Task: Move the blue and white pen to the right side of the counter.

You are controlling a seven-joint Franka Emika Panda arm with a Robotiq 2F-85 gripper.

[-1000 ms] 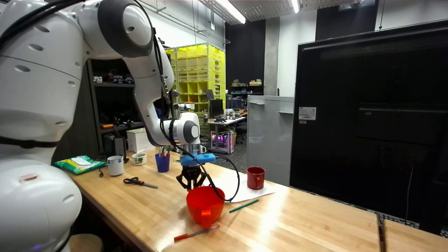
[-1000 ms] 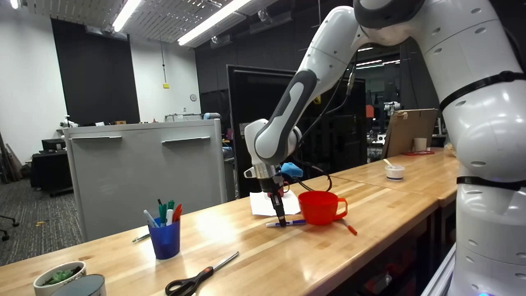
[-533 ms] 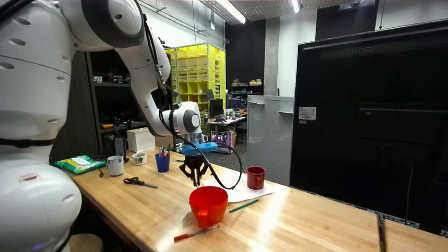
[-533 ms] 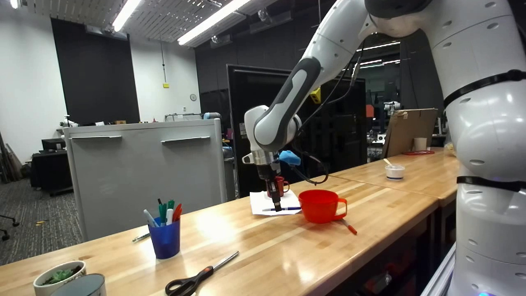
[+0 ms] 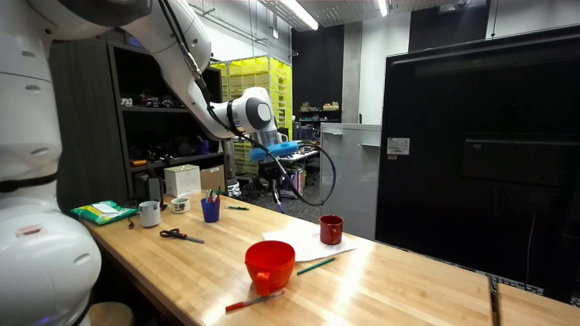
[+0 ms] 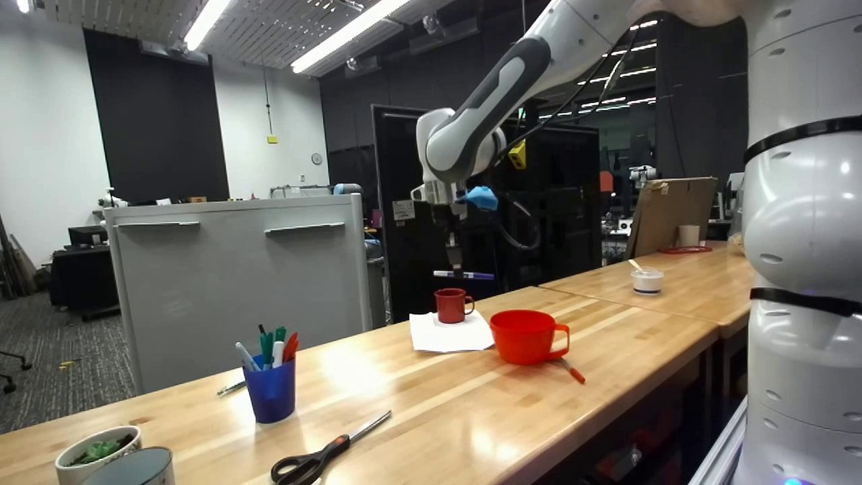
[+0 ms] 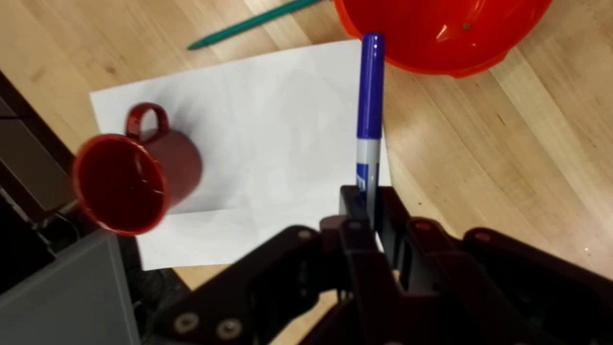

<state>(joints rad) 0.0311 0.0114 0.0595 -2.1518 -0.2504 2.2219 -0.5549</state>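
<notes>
Holds the blue and white pen (image 7: 370, 96) by its white barrel in the gripper (image 7: 368, 205), with dark fingers (image 7: 392, 211) closed in from both sides to the barrel's width. Hangs well above the counter (image 6: 431, 431), nearly level in an exterior view, higher than a dark red mug (image 6: 450, 306) and a bright red bowl (image 6: 524, 338) with a side handle. Looks down, in the wrist view, on a sheet of white paper (image 7: 287, 134), with the mug standing on it and the bowl just beside its corner; points the pen's blue cap toward the bowl, overlapping its rim from that angle. Counts the mug and bowl as the nearest upright obstacles below. Also includes a green stick (image 5: 316, 266) lying near the paper and bowl, and a red-capped pen (image 5: 253, 301) near the bowl's handle. Farther off in both exterior views, takes in black-handled scissors (image 6: 326, 455), a blue cup (image 6: 271, 396) full of pens and markers, and a small planter (image 5: 180, 206) near a pale mug (image 5: 149, 215).
</notes>
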